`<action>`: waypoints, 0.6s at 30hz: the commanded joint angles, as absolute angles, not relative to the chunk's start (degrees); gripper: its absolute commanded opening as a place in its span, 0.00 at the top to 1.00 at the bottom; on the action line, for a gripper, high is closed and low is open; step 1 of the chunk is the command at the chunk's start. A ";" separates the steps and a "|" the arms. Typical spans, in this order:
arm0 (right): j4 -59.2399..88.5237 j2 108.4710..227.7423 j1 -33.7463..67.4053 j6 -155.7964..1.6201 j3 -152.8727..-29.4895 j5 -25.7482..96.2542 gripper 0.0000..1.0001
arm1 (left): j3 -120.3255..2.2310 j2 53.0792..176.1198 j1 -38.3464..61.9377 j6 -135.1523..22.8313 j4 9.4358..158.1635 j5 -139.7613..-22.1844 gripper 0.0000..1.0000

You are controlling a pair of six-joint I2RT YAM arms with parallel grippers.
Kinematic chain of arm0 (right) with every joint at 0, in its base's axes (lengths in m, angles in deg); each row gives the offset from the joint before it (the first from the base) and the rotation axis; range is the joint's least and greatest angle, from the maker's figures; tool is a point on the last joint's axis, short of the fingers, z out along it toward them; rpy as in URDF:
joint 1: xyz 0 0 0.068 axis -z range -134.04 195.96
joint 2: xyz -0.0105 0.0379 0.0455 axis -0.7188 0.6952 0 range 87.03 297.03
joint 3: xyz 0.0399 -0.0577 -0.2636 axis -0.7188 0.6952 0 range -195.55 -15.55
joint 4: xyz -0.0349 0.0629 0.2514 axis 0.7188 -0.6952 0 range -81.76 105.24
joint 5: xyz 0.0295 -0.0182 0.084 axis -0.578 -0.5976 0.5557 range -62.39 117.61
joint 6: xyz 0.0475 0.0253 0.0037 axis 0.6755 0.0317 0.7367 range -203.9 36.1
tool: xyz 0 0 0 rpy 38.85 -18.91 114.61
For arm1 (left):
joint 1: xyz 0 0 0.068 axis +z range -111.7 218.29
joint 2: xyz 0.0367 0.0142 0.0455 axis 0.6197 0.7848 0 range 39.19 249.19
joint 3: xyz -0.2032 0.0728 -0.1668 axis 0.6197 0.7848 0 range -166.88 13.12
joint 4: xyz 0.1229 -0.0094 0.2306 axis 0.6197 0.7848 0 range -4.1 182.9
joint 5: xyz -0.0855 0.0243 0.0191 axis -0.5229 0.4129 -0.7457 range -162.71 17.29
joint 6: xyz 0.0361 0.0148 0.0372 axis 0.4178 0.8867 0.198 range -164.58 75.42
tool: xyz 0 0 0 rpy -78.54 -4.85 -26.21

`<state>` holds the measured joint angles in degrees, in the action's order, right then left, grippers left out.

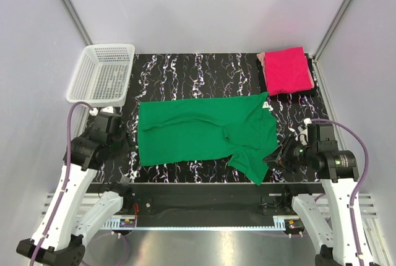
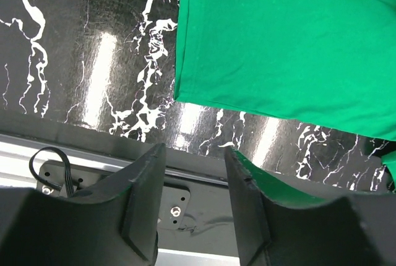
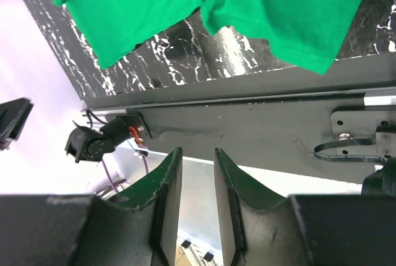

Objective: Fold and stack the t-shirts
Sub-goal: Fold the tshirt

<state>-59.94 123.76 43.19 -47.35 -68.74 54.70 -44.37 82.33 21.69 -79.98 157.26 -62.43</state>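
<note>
my left tool (image 2: 195, 151) hangs at the near edge of the desk (image 1: 198, 68), just off the hem of the green t-shirt (image 1: 198, 133); behind that shirt a bare strip runs between the white basket (image 1: 102, 74), far left, and the pink t-shirt (image 1: 288, 71), far right.

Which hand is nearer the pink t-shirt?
Right. The right hand is at the near right edge, same side as the pink t-shirt in the far right corner. The left hand is across the green t-shirt, at the left edge.

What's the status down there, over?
Left gripper, right gripper: jaws apart, empty. Bright green cloth t-shirt laid out flat, not stacked. Hot pink cloth t-shirt folded, far right corner. Nothing lies on either.
</note>
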 commanded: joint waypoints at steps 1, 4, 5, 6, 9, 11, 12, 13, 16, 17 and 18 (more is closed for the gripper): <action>-62.90 125.08 43.32 -46.64 -73.46 54.33 0.66 | -42.35 86.03 20.98 -79.38 152.45 -60.49 0.51; -61.76 127.28 43.32 -45.50 -75.84 55.12 0.66 | -40.41 92.96 20.98 -80.79 147.54 -61.80 0.51; -60.71 128.15 43.32 -44.97 -77.06 55.38 0.66 | -40.32 97.07 21.15 -81.40 146.38 -62.68 0.51; -60.35 128.68 43.32 -44.88 -77.77 55.47 0.66 | -40.14 99.03 21.16 -82.71 145.15 -63.65 0.51; -57.54 130.88 43.32 -45.40 -78.92 57.05 0.66 | -40.40 105.54 21.42 -85.26 138.05 -66.21 0.51; -57.01 133.42 43.32 -47.06 -79.00 58.27 0.66 | -41.54 109.22 21.68 -86.50 135.05 -65.94 0.50; -56.92 134.22 43.32 -47.86 -79.00 59.07 0.66 | -42.50 110.72 21.68 -86.59 134.69 -65.68 0.50; -56.83 135.44 43.32 -48.74 -78.83 59.60 0.66 | -43.47 112.30 21.68 -86.59 134.42 -65.25 0.49; -57.01 136.07 43.32 -51.03 -78.30 59.60 0.66 | -47.07 118.72 21.77 -85.89 134.42 -63.75 0.49; -56.92 135.81 43.32 -51.29 -77.78 59.69 0.66 | -47.78 120.65 21.77 -85.80 134.51 -63.57 0.49; -56.75 135.37 43.32 -51.38 -77.43 59.95 0.66 | -48.74 121.36 21.86 -86.15 134.33 -63.22 0.48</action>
<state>-57.91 136.61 43.19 -48.79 -77.19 57.70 -44.66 119.31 21.50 -85.16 137.98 -64.50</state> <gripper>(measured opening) 0.341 0.512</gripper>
